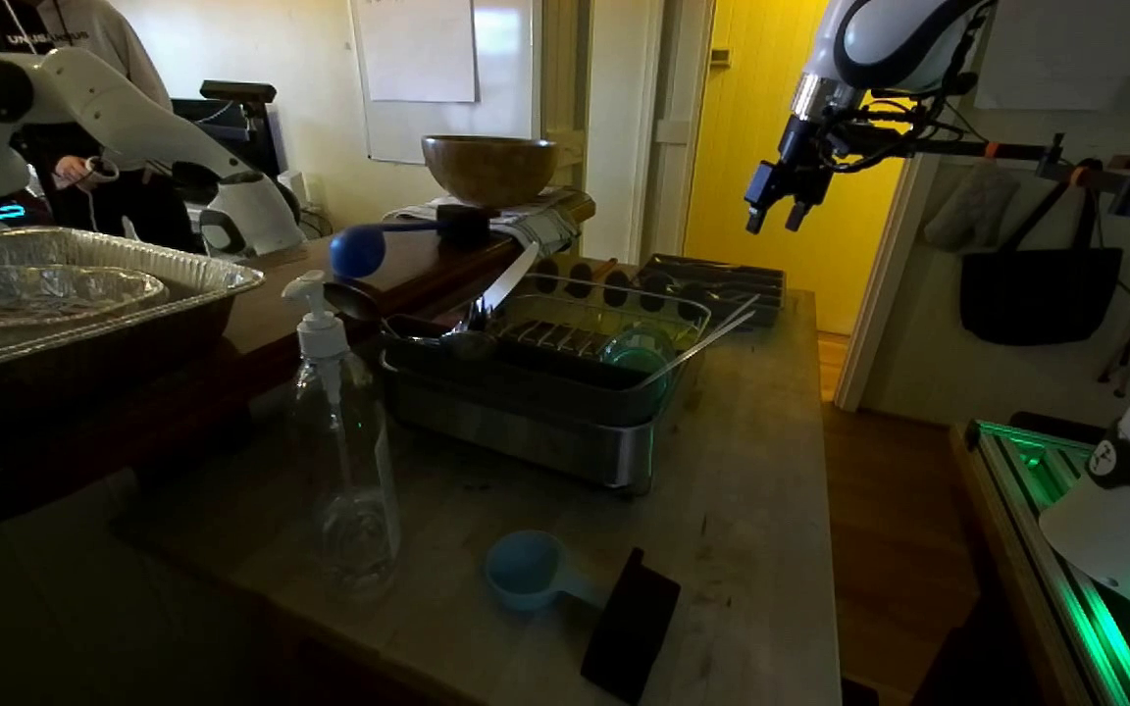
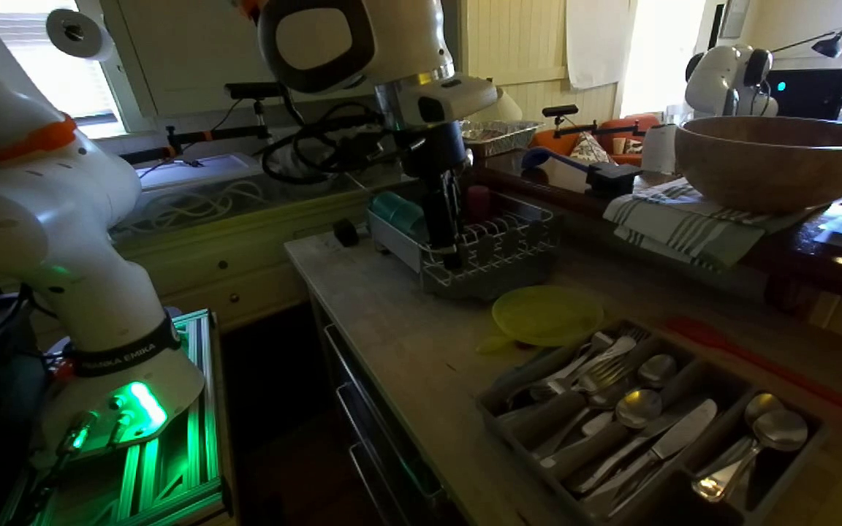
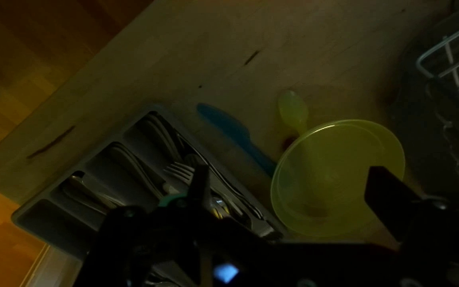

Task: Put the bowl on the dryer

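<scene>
The lime-green bowl point(image 2: 547, 315) sits upright on the counter between the dryer and a cutlery tray. In the wrist view the bowl point(image 3: 333, 187) looks empty and partly overlaps a yellow-green spoon. The dryer point(image 2: 509, 245) is a grey rack with wire dividers; it also shows in an exterior view point(image 1: 526, 431), and its corner shows in the wrist view point(image 3: 444, 73). My gripper point(image 1: 774, 221) is open, high above the counter. In the wrist view its fingers point(image 3: 289, 171) are wide apart and hold nothing; the right finger overlaps the bowl's image.
A grey cutlery tray point(image 2: 611, 431) stands close to the bowl. A blue utensil point(image 3: 233, 131) lies between them. The dryer holds a green cup point(image 2: 399, 212) and a red cup point(image 2: 477, 201). A pump bottle point(image 1: 344, 471) and blue scoop point(image 1: 526, 569) are beyond the dryer's other end.
</scene>
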